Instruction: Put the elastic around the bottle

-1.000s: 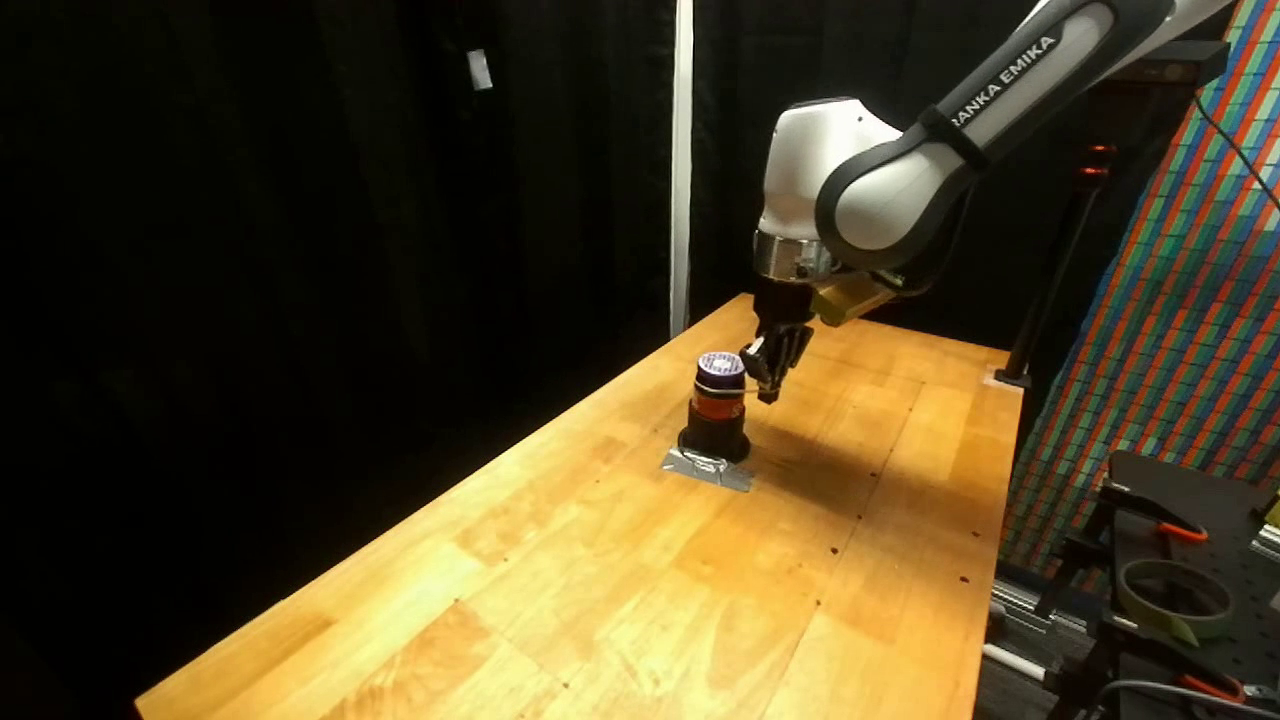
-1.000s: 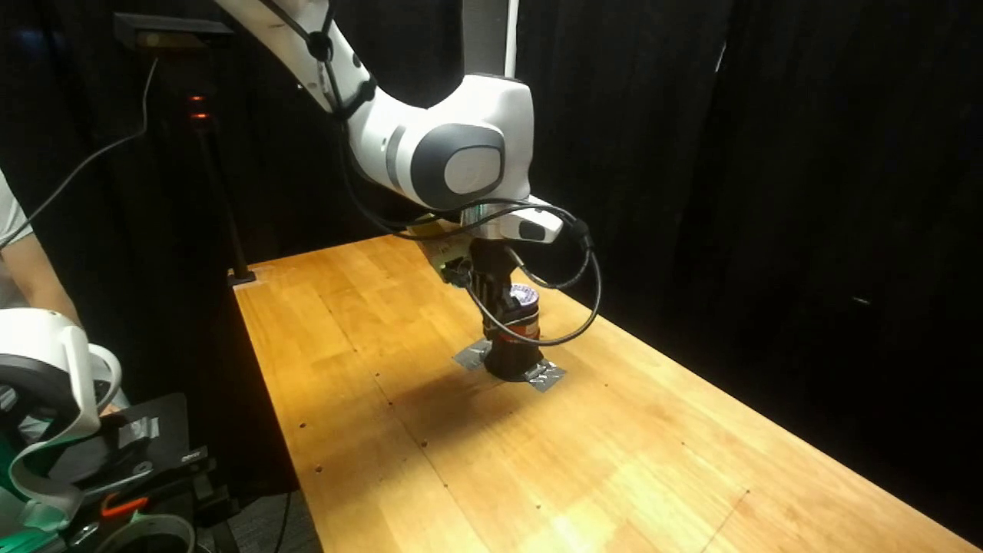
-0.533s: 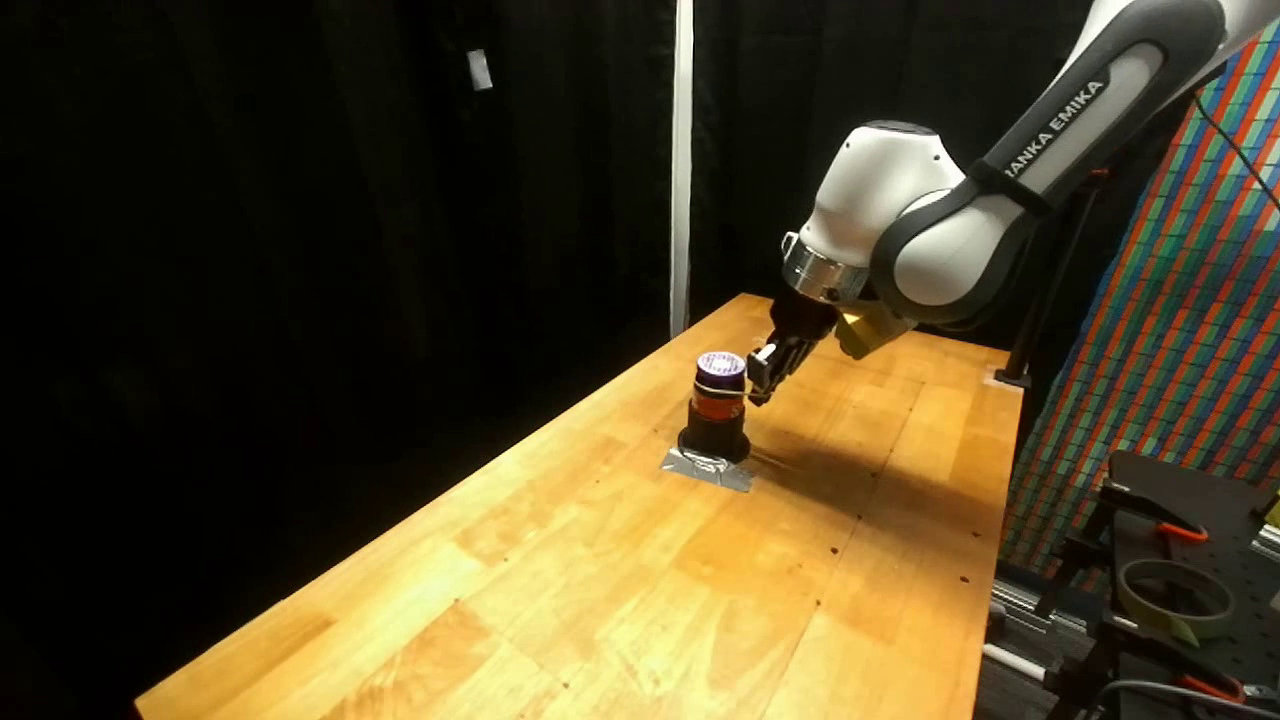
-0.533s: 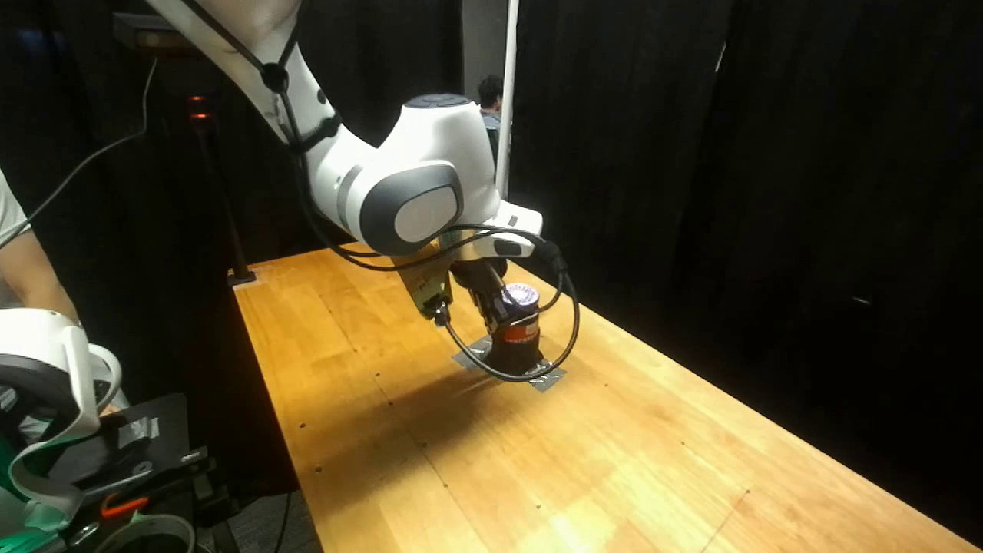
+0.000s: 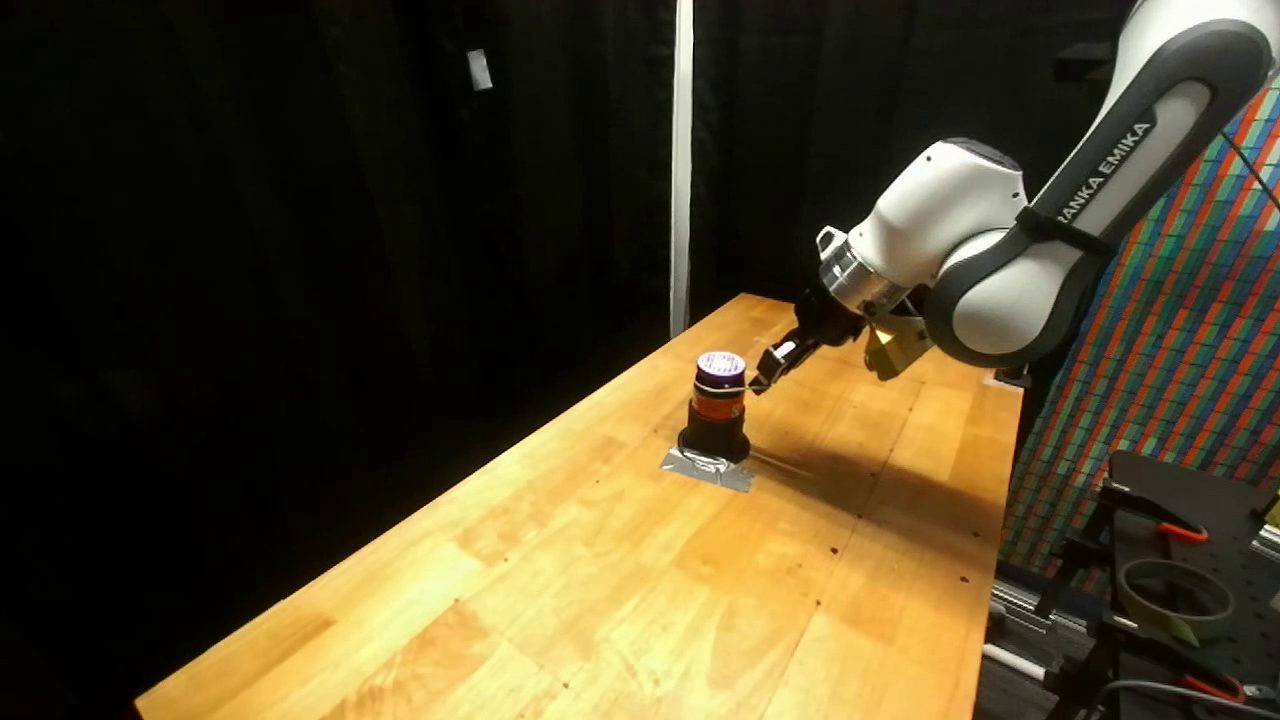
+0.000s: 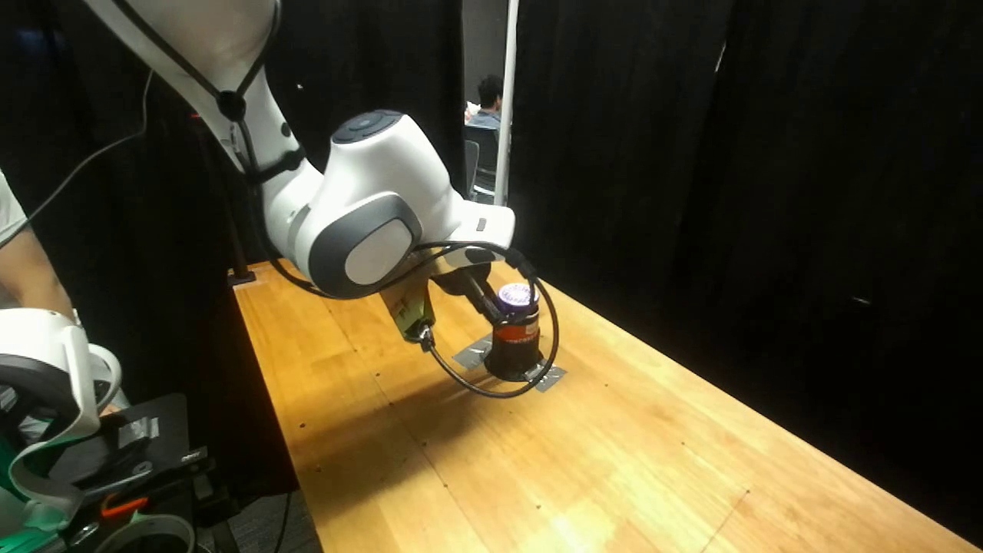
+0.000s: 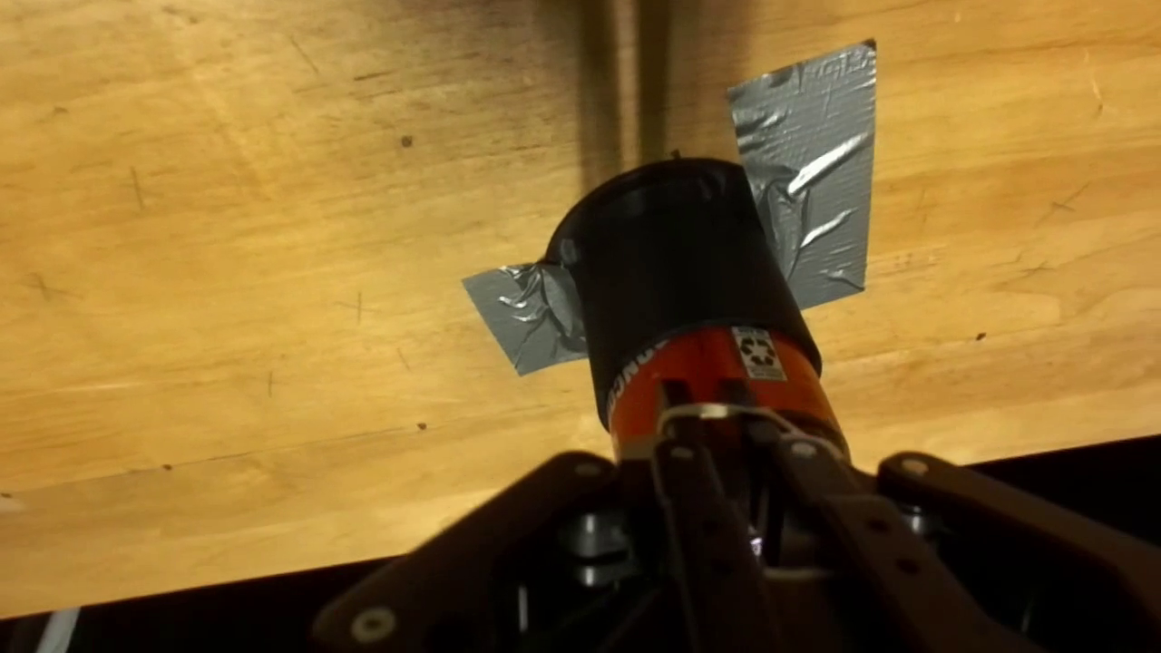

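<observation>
Far left of the gripper (image 5: 758, 386), in an exterior view: black curtain (image 5: 330, 230), small white tag (image 5: 480, 70) on it, up-left. Wooden table (image 5: 620, 590) spans from lower left to below and right of the gripper. White pole (image 5: 682, 170) is left and higher, nearer than the tag.

Next, low and left of the gripper: silver tape (image 5: 707, 469) on the table, at the foot of a black holder (image 5: 714, 437). Bottle (image 5: 719, 406) sits upright in the holder, just left of the gripper. Contact between the two: can't tell. Elastic (image 5: 720, 390) crosses the bottle's visible face just above the orange band and reaches right to the gripper. Full loop round the back: can't tell.

Gripper itself is tilted, tips down-left toward the bottle. Wrist view shows its fingers (image 7: 698, 494) close together, narrow gap, elastic across both tips. Pinched or only hooked over them: can't tell.

Up-right of the gripper: white-and-grey arm (image 5: 1010, 285). Further right, past the table edge: multicolour sheet (image 5: 1130, 390). Lower right, well apart: black cart (image 5: 1170, 480) with a tape roll (image 5: 1205, 626) on it.
</observation>
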`<state>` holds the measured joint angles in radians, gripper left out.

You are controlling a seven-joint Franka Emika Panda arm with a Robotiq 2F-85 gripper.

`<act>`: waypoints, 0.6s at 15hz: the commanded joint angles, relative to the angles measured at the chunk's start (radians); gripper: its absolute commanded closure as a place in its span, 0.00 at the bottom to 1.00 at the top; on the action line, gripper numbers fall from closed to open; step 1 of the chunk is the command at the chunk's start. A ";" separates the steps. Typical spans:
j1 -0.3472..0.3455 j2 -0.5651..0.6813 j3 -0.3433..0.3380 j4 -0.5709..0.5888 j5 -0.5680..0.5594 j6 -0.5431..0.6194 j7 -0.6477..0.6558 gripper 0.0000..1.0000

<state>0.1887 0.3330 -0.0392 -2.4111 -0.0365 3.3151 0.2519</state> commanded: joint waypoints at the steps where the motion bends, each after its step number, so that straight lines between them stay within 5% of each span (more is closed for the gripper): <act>1: 0.090 -0.027 -0.091 -0.080 0.018 0.157 -0.031 0.86; 7: 0.139 -0.024 -0.119 -0.137 0.032 0.297 -0.040 0.86; 9: 0.060 -0.033 -0.014 -0.150 0.087 0.330 -0.092 0.86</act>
<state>0.2996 0.3336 -0.1311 -2.5181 -0.0060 3.5831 0.2173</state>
